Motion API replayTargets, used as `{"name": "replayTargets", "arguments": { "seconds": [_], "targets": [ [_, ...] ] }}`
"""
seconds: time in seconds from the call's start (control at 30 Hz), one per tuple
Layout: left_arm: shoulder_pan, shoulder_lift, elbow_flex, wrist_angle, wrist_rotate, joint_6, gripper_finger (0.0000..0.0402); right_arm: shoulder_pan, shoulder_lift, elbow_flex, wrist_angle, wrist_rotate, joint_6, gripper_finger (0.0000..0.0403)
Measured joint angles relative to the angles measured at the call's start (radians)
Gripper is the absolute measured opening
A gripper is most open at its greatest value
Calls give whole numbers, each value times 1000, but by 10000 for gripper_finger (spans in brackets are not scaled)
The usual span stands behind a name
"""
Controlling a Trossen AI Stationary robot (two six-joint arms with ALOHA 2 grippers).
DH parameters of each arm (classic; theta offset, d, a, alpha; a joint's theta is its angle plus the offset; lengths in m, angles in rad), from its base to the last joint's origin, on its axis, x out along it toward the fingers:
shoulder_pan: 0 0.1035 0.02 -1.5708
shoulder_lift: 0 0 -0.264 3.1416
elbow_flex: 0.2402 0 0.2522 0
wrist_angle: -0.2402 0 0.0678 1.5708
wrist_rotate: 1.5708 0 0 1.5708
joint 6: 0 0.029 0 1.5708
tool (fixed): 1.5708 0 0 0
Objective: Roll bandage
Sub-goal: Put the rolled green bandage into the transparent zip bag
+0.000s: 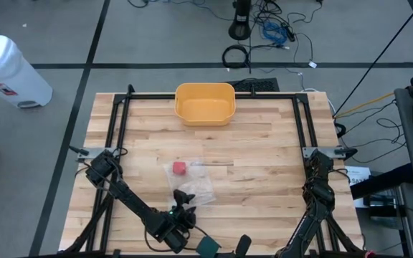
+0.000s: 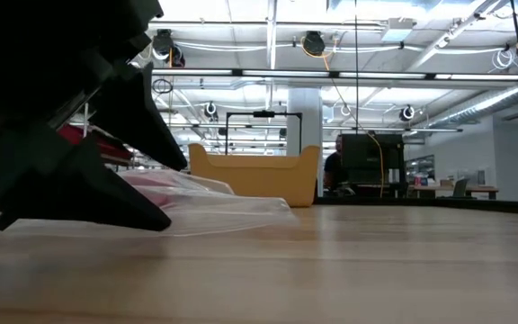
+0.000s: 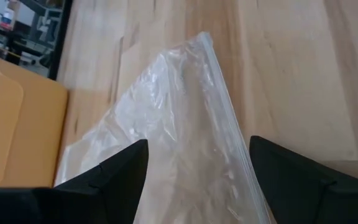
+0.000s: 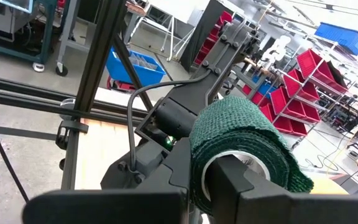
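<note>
The left gripper (image 3: 197, 180) has its fingers spread wide over the clear plastic bag (image 3: 179, 124) on the table's near side. The right gripper (image 4: 229, 186) is pinched tight on the green bandage roll (image 4: 241, 146) — high at the near edge. No readable labels anywhere.

Even, bright light falls from ceiling strip lamps (image 2: 241, 45), leaving only soft shadows on the table (image 1: 264, 158). In the low view the near tabletop is blurred, and the left arm (image 2: 52, 126) shows as a black, featureless silhouette.
</note>
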Motion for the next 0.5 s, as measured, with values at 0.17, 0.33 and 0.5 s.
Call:
{"name": "replayTargets", "arguments": {
  "seconds": [0.17, 0.33, 0.5],
  "targets": [
    [1, -1, 1, -8, -12, 2, 285, 0, 0, 0, 0, 0, 0, 22],
    [1, -2, 1, -62, -33, -1, 285, 0, 0, 0, 0, 0, 0, 22],
    [13, -2, 2, -85, -47, -1, 285, 0, 0, 0, 0, 0, 1, 22]
  ]
}}
